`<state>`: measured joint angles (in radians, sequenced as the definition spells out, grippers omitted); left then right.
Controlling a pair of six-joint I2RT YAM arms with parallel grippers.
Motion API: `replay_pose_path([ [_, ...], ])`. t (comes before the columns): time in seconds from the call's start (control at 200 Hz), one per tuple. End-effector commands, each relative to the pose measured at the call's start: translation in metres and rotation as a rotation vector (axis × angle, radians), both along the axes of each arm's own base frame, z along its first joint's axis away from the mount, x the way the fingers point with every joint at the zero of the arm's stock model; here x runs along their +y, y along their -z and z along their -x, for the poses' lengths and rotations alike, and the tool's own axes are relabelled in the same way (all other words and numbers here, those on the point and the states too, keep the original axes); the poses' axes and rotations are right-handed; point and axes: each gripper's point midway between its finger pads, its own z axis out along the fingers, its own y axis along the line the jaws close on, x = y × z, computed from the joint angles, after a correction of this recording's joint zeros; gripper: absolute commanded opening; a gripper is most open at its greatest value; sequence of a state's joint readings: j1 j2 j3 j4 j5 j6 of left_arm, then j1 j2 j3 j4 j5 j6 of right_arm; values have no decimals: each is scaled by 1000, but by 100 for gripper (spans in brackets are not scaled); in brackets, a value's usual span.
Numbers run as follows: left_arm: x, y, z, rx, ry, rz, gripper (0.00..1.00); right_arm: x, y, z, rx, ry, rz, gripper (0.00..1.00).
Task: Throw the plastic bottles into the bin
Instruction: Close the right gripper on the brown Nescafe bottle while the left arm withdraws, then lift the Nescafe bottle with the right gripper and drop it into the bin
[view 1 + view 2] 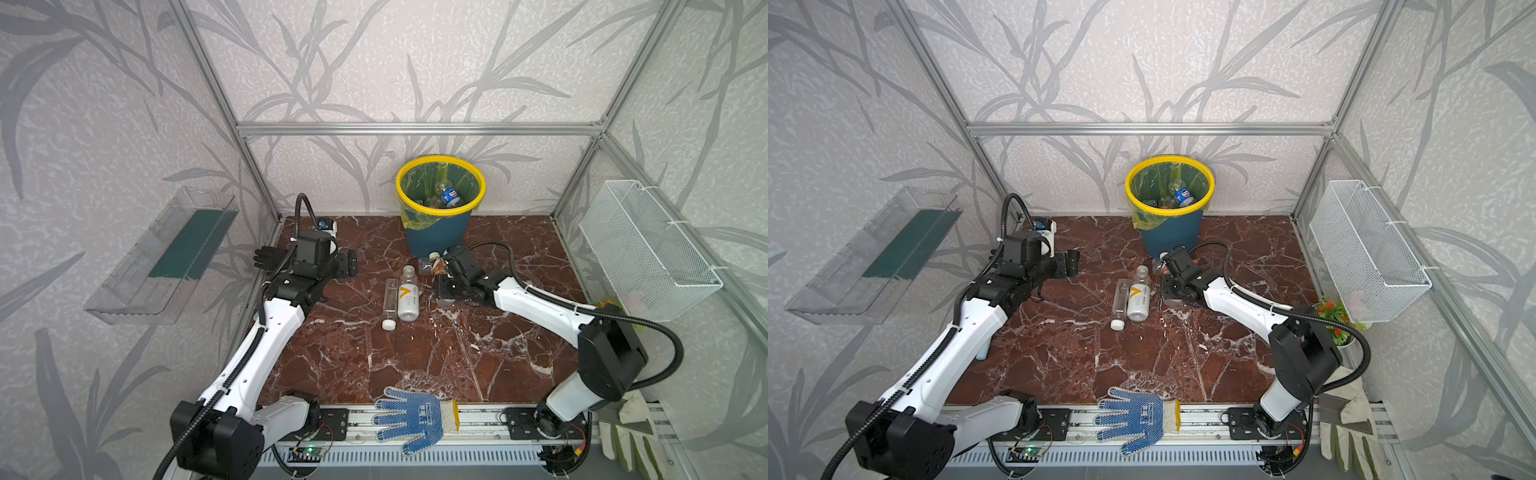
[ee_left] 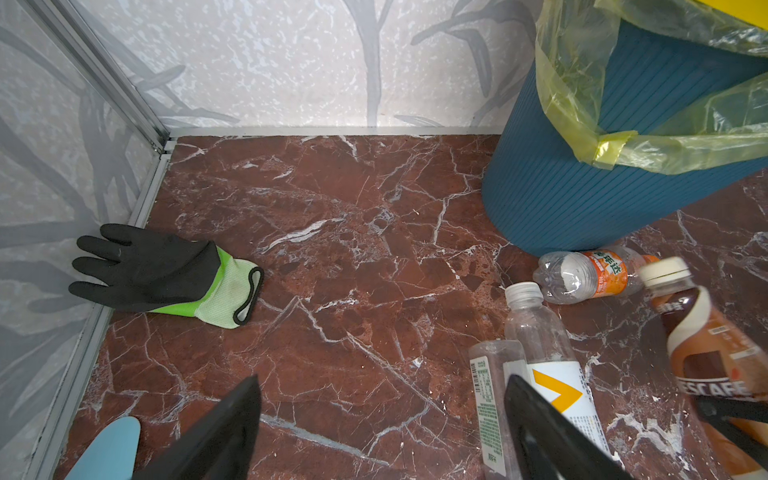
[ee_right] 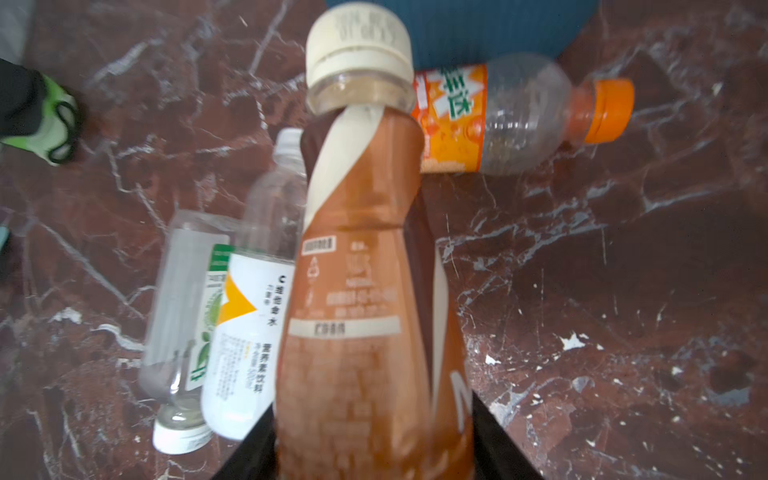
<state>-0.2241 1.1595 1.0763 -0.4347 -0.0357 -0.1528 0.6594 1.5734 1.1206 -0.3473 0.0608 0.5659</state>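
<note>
Plastic bottles (image 1: 434, 202) lie heaped inside the bin (image 1: 436, 237), which stands at the back of the marble table (image 1: 415, 361) close to the wall. A blue-labelled bottle (image 1: 449, 196) sits on top of the heap. Four others are seen outside it.

The right gripper (image 3: 374, 440) is clamped on the lower body of a brown coffee bottle (image 3: 361, 270), whose cream cap points toward the bin's foot. The bottle is clear of the table. Just beyond its cap, an orange-labelled bottle (image 3: 498, 116) lies on its side at the foot of the bin.

Nearer the middle of the table, a white-labelled bottle (image 1: 408, 297) and a slim clear bottle (image 1: 390, 301) lie side by side, touching. The slim one is on the left in both top views. The left gripper (image 2: 383, 382) hovers to their left with jaws spread wide and nothing between them.

A black and green glove (image 2: 145, 270) lies by the left wall. A blue dotted glove (image 1: 409, 419) lies at the front edge.
</note>
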Motion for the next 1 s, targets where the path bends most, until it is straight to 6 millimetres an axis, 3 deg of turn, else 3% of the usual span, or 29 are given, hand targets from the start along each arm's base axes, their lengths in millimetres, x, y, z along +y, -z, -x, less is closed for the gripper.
replay_pose_path([
  [0.0,-2,-6,-4,-11,2,11,91,-9,-26,1,-119,-9,-14,51],
  [0.205,-3,-1,-7,-2,8,11,90,-40,-86,5,-362,43,-72,52],
  [0.36,-6,4,-8,1,23,16,90,-58,-153,17,-573,47,-126,53],
  [0.51,-12,8,-10,4,49,32,90,-90,-219,35,-818,87,-104,54],
  [0.685,-19,8,-11,-16,80,61,90,-126,-282,61,-1100,175,-112,54],
  [0.795,-24,4,-10,-32,102,82,90,-134,-323,72,-1234,209,-163,54],
  [0.895,-22,0,-9,-41,88,87,90,-125,-358,59,-1282,215,-148,54],
  [0.995,-28,-2,-9,-25,110,102,92,-89,-380,10,-1196,122,-76,56],
])
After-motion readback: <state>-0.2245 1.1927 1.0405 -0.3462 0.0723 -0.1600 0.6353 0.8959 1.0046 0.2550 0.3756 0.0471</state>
